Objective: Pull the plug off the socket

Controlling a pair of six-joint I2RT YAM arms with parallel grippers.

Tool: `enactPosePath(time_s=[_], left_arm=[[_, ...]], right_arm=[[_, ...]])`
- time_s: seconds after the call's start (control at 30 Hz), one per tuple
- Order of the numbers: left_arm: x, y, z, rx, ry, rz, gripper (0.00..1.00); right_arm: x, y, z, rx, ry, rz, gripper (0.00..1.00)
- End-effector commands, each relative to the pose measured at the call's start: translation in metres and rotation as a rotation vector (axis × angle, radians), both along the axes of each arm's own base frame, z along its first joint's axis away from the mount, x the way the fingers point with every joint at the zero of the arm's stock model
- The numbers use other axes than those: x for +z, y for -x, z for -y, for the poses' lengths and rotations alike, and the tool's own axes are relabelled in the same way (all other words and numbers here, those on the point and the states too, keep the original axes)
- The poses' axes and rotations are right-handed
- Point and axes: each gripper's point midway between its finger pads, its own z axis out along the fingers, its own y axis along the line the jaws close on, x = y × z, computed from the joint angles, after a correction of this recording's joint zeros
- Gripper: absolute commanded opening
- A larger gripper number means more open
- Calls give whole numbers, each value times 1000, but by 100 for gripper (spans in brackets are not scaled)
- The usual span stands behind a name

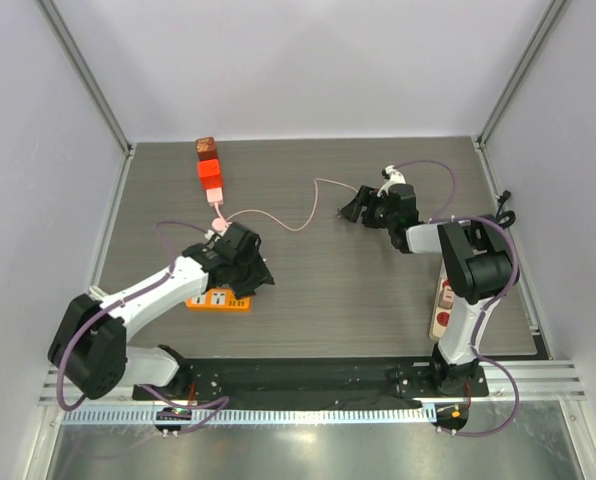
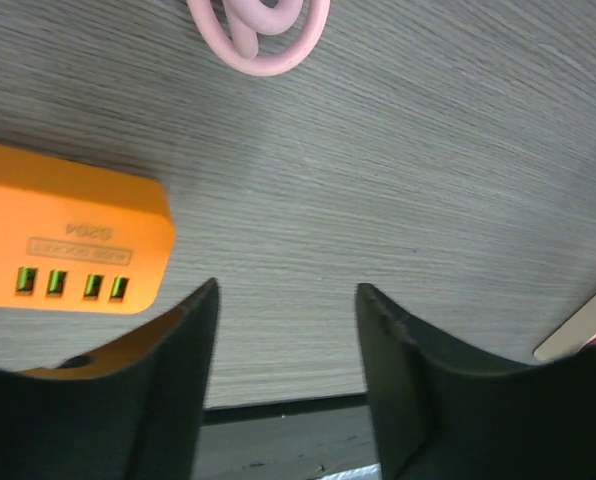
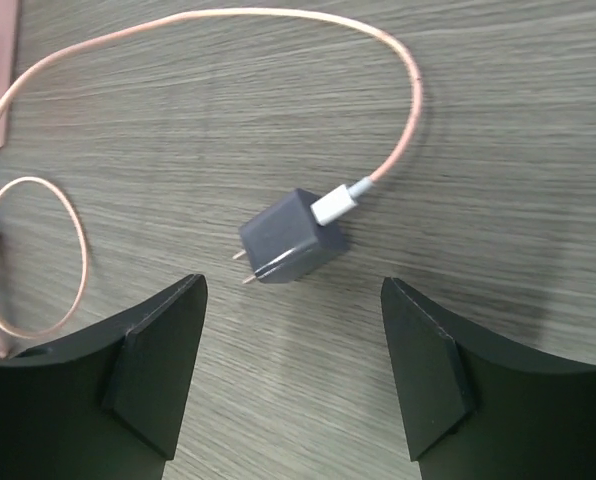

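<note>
Grey cube charger plug [image 3: 290,236] lies unplugged just ahead of the right gripper [image 3: 291,320], which is spread and empty. It is probably light, rigid and smooth-sided, so pinch its flat faces. The left gripper [image 2: 286,310], also spread, hovers beside the orange power strip [image 2: 73,240].

- I work in what looks like a robot lab test cell, not a home or a shop.
- Plain white walls [image 1: 308,60] close in three sides, held by bare aluminium posts [image 1: 85,70].
- A grey wood-grain tabletop [image 1: 318,300] forms the floor of the box.
- My left arm [image 1: 143,295] and right arm [image 1: 470,262] are bolted to a black base plate [image 1: 308,372].
- A slotted cable duct [image 1: 308,414] runs along the near edge, and purple cables [image 1: 433,162] loop off the arms.
</note>
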Motion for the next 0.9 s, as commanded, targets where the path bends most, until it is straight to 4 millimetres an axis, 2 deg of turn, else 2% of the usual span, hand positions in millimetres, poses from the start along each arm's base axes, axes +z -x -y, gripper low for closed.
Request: enactPosePath(time_s=[0.0, 0.03, 0.07, 0.1, 0.2, 0.33, 0.37, 0.5, 0.63, 0.73, 0.83, 0.87], left_arm=[[8, -16, 20, -2, 54, 39, 54], [5, -16, 19, 1, 47, 33, 52], [-1, -15, 19, 11, 36, 15, 50], [-4, -16, 16, 20, 26, 9, 46], [-14, -12, 7, 44, -22, -17, 43], [-27, -5, -30, 110, -157, -41, 43], [-28, -6, -37, 133, -159, -45, 43], [-45, 11, -58, 172, -161, -92, 43], [-41, 22, -86, 212, -193, -104, 42], [-39, 31, -114, 286, -220, -130, 42], [-24, 36, -134, 341, -225, -105, 43], [-14, 35, -137, 360, -213, -67, 46]], right_arm=[[40, -14, 21, -89, 89, 119, 77], [37, -11, 27, -109, 106, 114, 78], [44, -13, 33, -140, 123, 133, 80], [44, -12, 36, -150, 135, 137, 80], [50, -11, 39, -161, 144, 157, 81], [55, -7, 42, -169, 139, 177, 80], [57, -7, 43, -174, 138, 186, 81], [61, -4, 44, -184, 137, 204, 80], [63, -3, 41, -168, 112, 215, 80], [64, -1, 36, -155, 93, 216, 81], [67, 2, 36, -152, 86, 218, 80], [72, 3, 37, -154, 83, 230, 81]])
